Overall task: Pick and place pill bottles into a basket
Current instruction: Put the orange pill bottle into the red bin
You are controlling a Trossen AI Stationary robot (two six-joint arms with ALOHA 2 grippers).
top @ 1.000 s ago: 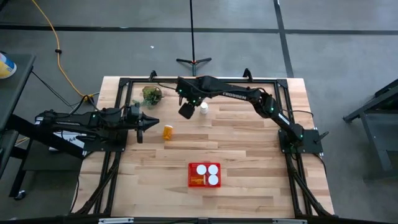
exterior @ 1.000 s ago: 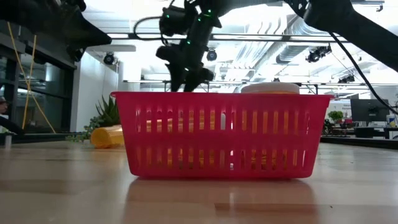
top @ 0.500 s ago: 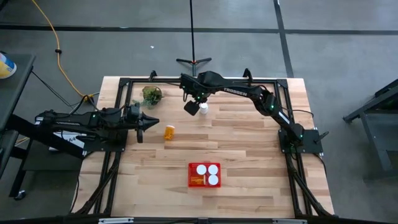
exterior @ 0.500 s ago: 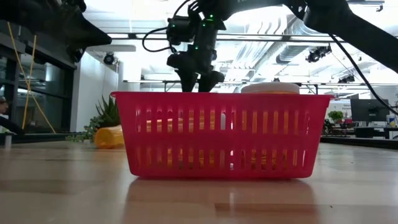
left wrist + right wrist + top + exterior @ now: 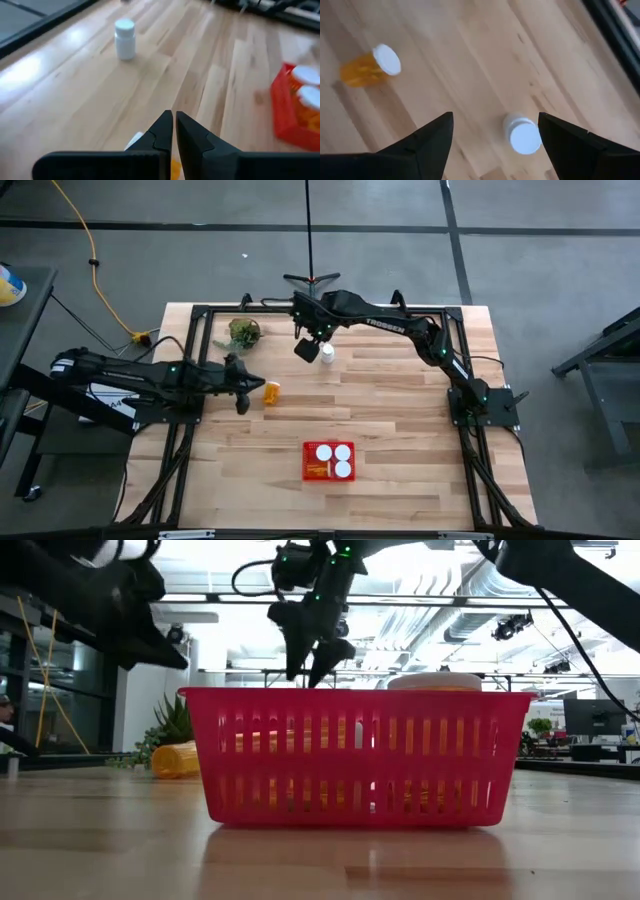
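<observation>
The red basket (image 5: 329, 460) stands near the table's front and holds pill bottles: three show white caps, and one orange bottle lies beside them. An orange bottle (image 5: 272, 392) lies on its side at the table's left-middle. My left gripper (image 5: 260, 387) is shut, with its tips well above this bottle; its white cap (image 5: 136, 142) shows just under the fingers. The whitish bottle (image 5: 327, 353) stands upright on its base at the far middle. My right gripper (image 5: 495, 125) is open and hangs above it, slightly to its left, fingers pointing down. My left gripper has its shut fingertips (image 5: 167, 125) directly over the lying orange bottle's cap end. The fingers are well above it and do not touch it.
A small green plant (image 5: 243, 333) stands at the far left of the table, behind the orange bottle. Black frame rails run along the table's left, right and far edges. Bare wood lies between the two loose bottles and the basket.
My left gripper has gone toward the table's right edge, to above the lying orange bottle, which has not moved. My right gripper has gone a little toward the far right and risen above the whitish bottle.
</observation>
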